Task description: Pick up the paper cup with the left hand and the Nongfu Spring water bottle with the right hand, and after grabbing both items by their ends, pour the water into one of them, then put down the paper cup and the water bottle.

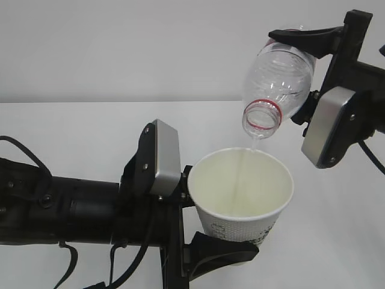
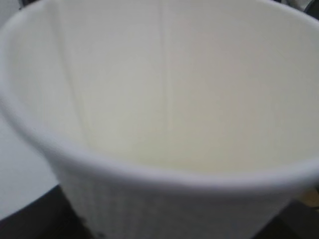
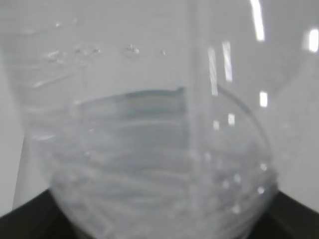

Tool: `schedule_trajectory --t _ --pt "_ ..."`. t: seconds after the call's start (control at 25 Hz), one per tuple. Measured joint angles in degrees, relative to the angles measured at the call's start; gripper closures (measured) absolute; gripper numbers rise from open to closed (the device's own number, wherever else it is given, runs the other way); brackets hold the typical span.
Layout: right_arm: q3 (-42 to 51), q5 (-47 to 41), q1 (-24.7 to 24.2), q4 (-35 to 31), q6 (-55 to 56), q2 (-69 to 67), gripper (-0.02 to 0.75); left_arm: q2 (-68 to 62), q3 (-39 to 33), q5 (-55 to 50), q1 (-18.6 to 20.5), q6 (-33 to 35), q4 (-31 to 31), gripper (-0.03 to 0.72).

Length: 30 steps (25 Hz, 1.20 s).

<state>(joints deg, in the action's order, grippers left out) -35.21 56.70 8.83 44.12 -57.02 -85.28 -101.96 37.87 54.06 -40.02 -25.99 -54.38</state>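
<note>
The white paper cup [image 1: 240, 192] stands upright above the table, and my left gripper [image 1: 231, 235] is shut on its lower part. One black finger [image 1: 219, 248] wraps round the front of it. My right gripper [image 1: 301, 69] is shut on the base end of the clear Nongfu Spring water bottle [image 1: 274, 81]. The bottle is tipped with its red-ringed mouth [image 1: 261, 120] down over the cup. A thin stream of water [image 1: 242, 171] falls into the cup. In the left wrist view the cup [image 2: 164, 99] fills the frame. In the right wrist view the bottle [image 3: 149, 149] fills the frame, with droplets inside.
A white table [image 1: 72, 132] runs back to a pale wall [image 1: 120, 48]. The left arm [image 1: 60, 208] and its cables [image 1: 66, 265] take up the lower left. The right arm's grey wrist block [image 1: 328, 126] hangs just right of the bottle mouth.
</note>
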Motion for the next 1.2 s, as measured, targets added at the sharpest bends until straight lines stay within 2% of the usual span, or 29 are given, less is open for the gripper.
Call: schedule_trajectory --t 1.2 --pt "0.0 0.1 0.0 -0.2 -0.7 0.0 0.212 0.0 0.0 -0.3 0.0 0.0 0.0 0.143"
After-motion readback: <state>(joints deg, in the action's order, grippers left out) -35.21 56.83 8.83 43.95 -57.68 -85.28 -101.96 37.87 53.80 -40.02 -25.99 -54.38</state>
